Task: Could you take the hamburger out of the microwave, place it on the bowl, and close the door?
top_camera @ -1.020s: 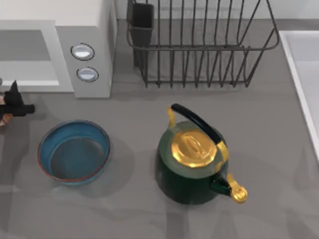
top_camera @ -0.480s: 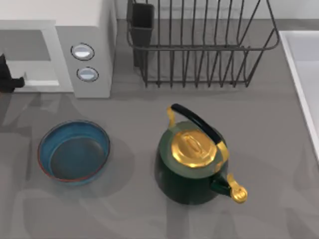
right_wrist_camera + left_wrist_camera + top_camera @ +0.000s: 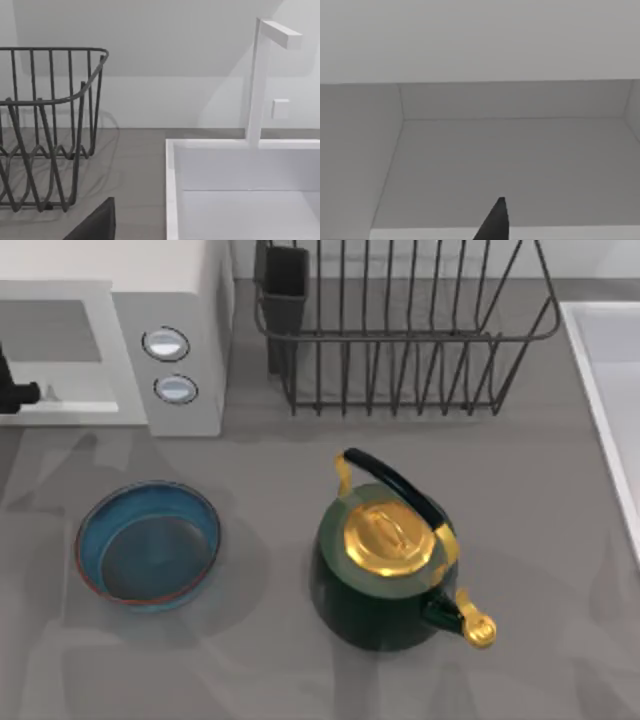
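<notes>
The left tool [image 3: 12, 390], mostly cut off, sits at the microwave [image 3: 170, 350] mouth, apparently above the bowl [image 3: 148, 545].

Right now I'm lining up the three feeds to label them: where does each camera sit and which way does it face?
Top view: above the table, looking down on the boxy light-grey microwave, round blue bowl and dark wire dish rack; left claw at the left edge.
Left wrist view: faces the microwave's bare interior; one dark fingertip shows.
Right wrist view: faces the rack and white sink.
Top and right wrist views share the rack.
</notes>
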